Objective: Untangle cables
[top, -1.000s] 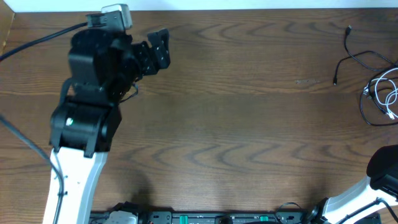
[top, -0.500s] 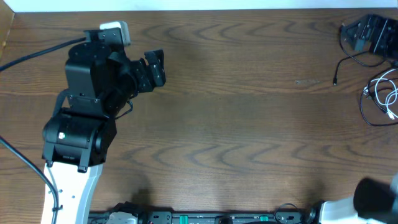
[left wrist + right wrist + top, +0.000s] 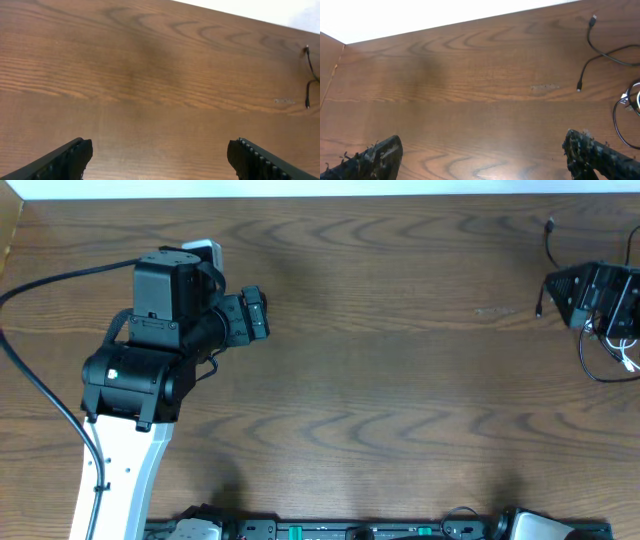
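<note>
The black cable (image 3: 539, 308) lies at the far right of the wooden table, with a loose end near the back edge and a loop by the right edge. The white cable (image 3: 627, 358) is looped in with it there. My right gripper (image 3: 556, 290) hovers over this bundle, open and empty, hiding part of it. In the right wrist view the black cable (image 3: 588, 35) and a bit of the white one (image 3: 635, 100) lie ahead to the right of the open jaws (image 3: 482, 160). My left gripper (image 3: 258, 315) is open and empty at the left, far from the cables; its wrist view (image 3: 160, 160) shows the black cable (image 3: 307, 97) far off.
The brown wooden table (image 3: 380, 400) has a raised edge at the far left and a white wall along the back. The left arm's thick black cable (image 3: 60, 275) runs off to the left edge.
My right gripper has come in at the right edge and risen over the cable bundle. My left gripper has drawn back and down a little.
</note>
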`<action>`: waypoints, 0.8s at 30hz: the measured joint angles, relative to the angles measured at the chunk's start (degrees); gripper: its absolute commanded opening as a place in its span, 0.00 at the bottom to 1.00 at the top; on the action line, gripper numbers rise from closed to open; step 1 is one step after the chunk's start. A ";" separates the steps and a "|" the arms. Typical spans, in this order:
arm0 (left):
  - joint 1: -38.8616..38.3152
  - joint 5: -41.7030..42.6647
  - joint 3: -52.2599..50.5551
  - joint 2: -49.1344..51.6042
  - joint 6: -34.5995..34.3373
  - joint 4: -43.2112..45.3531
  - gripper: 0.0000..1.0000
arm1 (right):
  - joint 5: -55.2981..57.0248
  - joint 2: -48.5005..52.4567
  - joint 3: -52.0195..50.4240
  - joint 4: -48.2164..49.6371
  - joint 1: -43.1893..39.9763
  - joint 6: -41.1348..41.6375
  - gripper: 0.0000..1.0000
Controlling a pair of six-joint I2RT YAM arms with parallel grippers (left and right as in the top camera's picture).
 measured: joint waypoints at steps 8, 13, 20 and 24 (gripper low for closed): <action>0.00 0.00 0.00 0.04 0.00 -0.04 0.92 | 0.15 -0.81 0.00 -1.14 0.00 -3.17 0.99; 0.00 0.00 0.00 0.04 0.00 -0.04 0.92 | 1.18 -0.81 -0.22 -1.14 0.00 -6.80 0.99; 0.00 0.00 0.00 0.04 0.00 -0.07 0.92 | 4.50 -5.40 -11.21 17.29 4.81 -4.94 0.99; 0.00 0.00 0.00 0.04 0.00 -0.04 0.92 | 7.45 -13.44 -26.88 35.15 10.93 -3.78 0.99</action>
